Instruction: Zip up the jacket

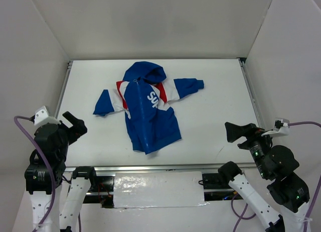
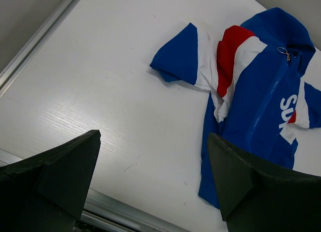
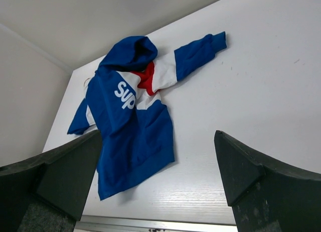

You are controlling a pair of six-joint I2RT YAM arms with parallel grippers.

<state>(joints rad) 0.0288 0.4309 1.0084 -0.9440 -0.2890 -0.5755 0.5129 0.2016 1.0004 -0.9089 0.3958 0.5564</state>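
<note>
The jacket lies flat on the white table, hood toward the back wall, both sleeves spread out. It is royal blue with red shoulders, white stripes and white chest lettering. In the left wrist view the jacket shows its zipper line, with a small metal ring pull near the collar. My left gripper hangs open over the near left table edge, well short of the jacket. My right gripper is open at the near right, empty, aimed at the jacket. Both wrist views show wide, empty jaws.
White walls enclose the table on the left, back and right. A metal rail runs along the near edge, with a taped white panel below it between the arm bases. Cables loop beside both arms.
</note>
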